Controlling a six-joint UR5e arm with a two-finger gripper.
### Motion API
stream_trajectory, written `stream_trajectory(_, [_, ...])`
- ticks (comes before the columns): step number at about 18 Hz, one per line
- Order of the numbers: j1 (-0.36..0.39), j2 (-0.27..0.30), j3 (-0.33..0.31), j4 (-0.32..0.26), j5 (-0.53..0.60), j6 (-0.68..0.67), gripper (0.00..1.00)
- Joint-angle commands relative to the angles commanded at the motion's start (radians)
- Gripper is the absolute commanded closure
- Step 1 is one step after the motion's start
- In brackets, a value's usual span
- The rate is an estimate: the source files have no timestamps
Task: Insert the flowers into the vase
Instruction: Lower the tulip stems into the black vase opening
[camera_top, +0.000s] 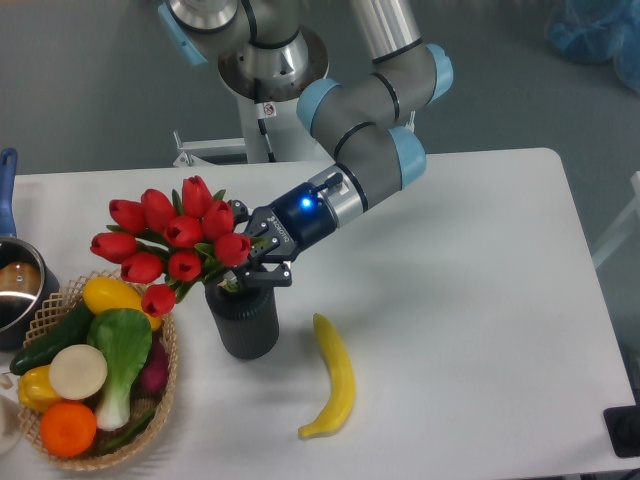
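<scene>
The flowers (172, 238), a bunch of red closed tulips with green leaves, lean up and to the left from the mouth of the vase (243, 320). The vase is dark grey, ribbed and cylindrical, and stands on the white table near the middle left. The stems reach down into its mouth; their lower ends are hidden. My gripper (250, 258) comes in from the right, just above the vase's rim, and is shut on the flowers' stems.
A wicker basket (168, 372) of vegetables and fruit sits directly left of the vase, under the tulip heads. A yellow banana (336, 383) lies right of the vase. A metal pot (18, 290) with a blue handle stands at the left edge.
</scene>
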Motion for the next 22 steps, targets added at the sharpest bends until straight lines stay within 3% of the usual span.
stream_trajectory(10, [0.02,-0.031,-0.011,0.0,0.002,0.037,0.75])
stream_trajectory(22, [0.031,-0.043,-0.011,0.002,0.002,0.064,0.53])
